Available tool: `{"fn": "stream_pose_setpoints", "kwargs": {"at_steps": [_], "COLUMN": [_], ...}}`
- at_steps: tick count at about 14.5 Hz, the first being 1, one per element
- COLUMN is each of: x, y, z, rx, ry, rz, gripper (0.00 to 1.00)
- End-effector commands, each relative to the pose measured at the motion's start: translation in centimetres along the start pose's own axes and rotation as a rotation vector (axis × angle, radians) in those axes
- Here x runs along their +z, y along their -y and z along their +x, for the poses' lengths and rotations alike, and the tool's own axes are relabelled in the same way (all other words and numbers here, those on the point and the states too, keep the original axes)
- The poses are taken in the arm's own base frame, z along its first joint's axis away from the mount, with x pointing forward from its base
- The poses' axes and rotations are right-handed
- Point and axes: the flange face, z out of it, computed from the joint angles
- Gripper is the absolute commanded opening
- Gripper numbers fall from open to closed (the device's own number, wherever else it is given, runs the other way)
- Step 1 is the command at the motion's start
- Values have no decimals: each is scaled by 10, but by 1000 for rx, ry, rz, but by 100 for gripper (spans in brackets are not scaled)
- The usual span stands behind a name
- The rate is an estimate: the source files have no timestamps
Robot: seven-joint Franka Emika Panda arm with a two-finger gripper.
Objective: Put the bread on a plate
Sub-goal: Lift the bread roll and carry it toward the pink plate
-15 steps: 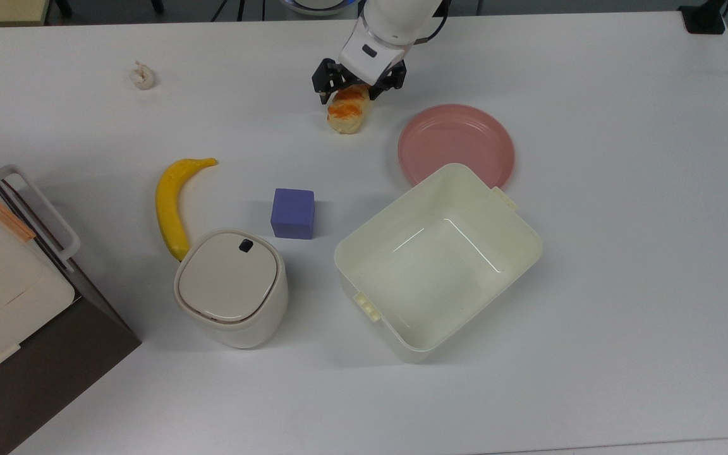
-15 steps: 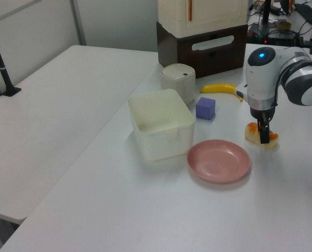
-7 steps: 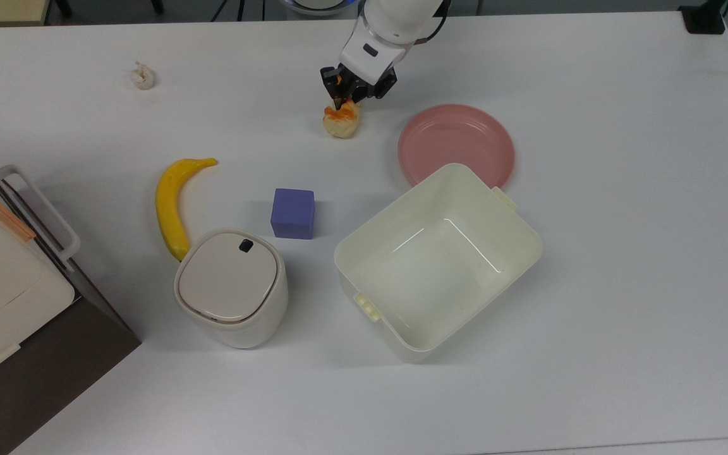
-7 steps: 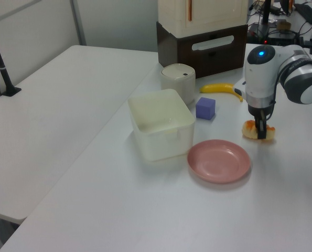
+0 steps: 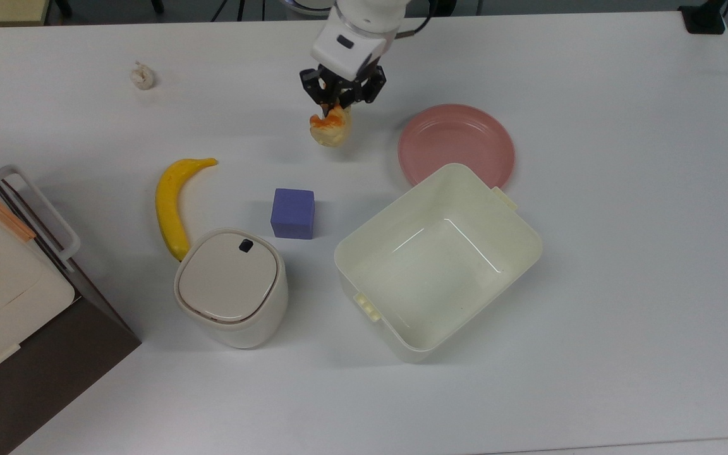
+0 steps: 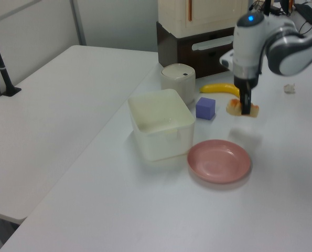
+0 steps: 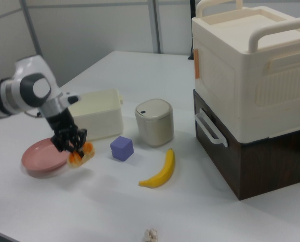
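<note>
One loaf in play: the bread hangs upper centre of the top view, pinched across its middle by the gripper, jaws closed narrow on it, bread sticking out on both sides. In the left view the bread looks clear of the table, with a faint shadow underneath. The purple cube sits lower centre, well apart, no threat. The plate is just right of the bread in the top view, not under it yet. Risk: a narrow grip around the middle could let the loaf swing or slip on the way over. The cream tub touches or overlaps the plate's lower edge, so a late release could drop bread into the tub or on the rim.
</note>
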Motion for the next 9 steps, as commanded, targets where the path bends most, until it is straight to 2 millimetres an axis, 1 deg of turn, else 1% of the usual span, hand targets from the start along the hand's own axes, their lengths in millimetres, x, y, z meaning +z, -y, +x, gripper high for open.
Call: {"fn": "stream_pose_setpoints", "kwargs": {"at_steps": [1,3,5,7,8,9], "x": [-40,-57,-68,-69,-69,-61], "y": [-38,-54,-68,-68,-65,-56], "z": [31,47,53,53,53,55], "rx": [9,33,56,56,53,45], "ry": [42,43,46,52,54,72], "rz": [61,101,111,111,111,106], "gripper": [0,0,0,0,0,0]}}
